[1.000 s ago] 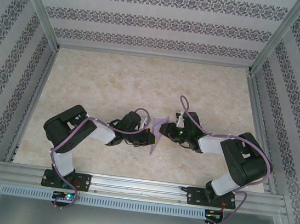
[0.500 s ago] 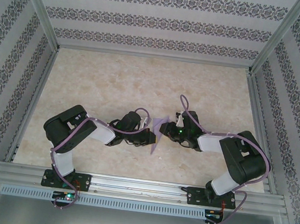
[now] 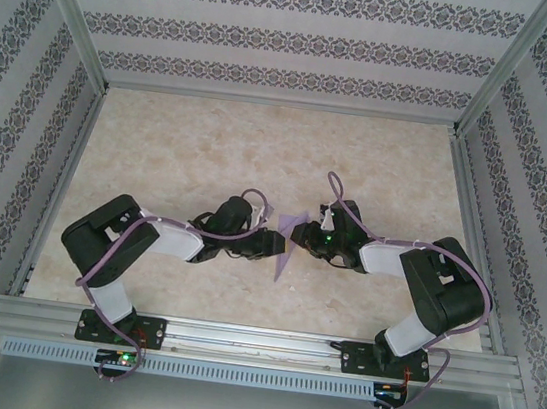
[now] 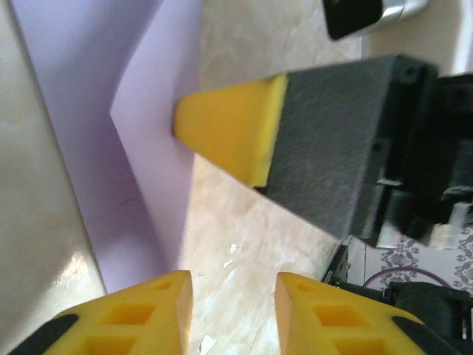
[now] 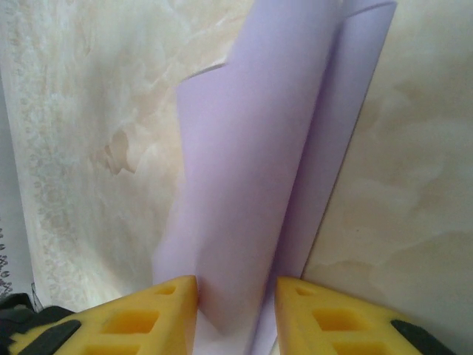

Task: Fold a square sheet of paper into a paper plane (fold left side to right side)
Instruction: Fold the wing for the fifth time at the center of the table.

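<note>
The paper plane, a slim lilac dart only partly flattened, lay on the table between the 2 claws. The left claw, just left of the plane, had its jaws apart with nothing between them, so it steadied nothing. The right claw, just right of the plane, also had its jaws apart, straddling the plane's raised fold, with 1 yellow fingertip touching the plane's edge. The main risk, as I judged it, was that the light paper would slide or spring open, because its flaps stood up from the table and no jaw pinched them. A sideways push from that fingertip could skew the crease or swing the plane's point round. With both claws so close to the plane, they could also knock each other.
</note>
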`<move>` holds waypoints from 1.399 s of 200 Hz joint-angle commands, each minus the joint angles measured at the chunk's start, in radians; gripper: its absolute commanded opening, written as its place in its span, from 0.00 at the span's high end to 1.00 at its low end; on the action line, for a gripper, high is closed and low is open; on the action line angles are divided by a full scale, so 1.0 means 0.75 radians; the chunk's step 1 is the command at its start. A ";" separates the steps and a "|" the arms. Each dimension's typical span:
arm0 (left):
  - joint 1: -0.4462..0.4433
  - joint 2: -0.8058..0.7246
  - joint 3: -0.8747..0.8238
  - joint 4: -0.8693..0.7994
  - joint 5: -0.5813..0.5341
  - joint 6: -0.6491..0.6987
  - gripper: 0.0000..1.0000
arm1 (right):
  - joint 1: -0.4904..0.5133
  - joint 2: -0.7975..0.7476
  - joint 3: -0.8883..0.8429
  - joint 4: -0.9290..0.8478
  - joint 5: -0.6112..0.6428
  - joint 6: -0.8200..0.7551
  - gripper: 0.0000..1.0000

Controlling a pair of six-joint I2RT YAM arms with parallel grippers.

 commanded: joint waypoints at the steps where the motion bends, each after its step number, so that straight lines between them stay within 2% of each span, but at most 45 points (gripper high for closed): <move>1: 0.037 -0.012 0.028 -0.106 -0.012 0.069 0.63 | 0.050 0.106 0.004 -0.010 0.105 -0.032 0.66; 78: 0.049 0.118 0.122 -0.097 0.020 0.074 0.62 | 0.049 0.104 0.004 -0.014 0.105 -0.033 0.66; 164: 0.057 0.181 0.187 -0.219 -0.037 0.173 0.84 | 0.050 0.114 0.014 -0.050 0.113 -0.047 0.66; 280: 0.075 0.225 0.205 -0.259 -0.070 0.235 0.89 | 0.064 0.157 0.048 -0.120 0.131 -0.082 0.66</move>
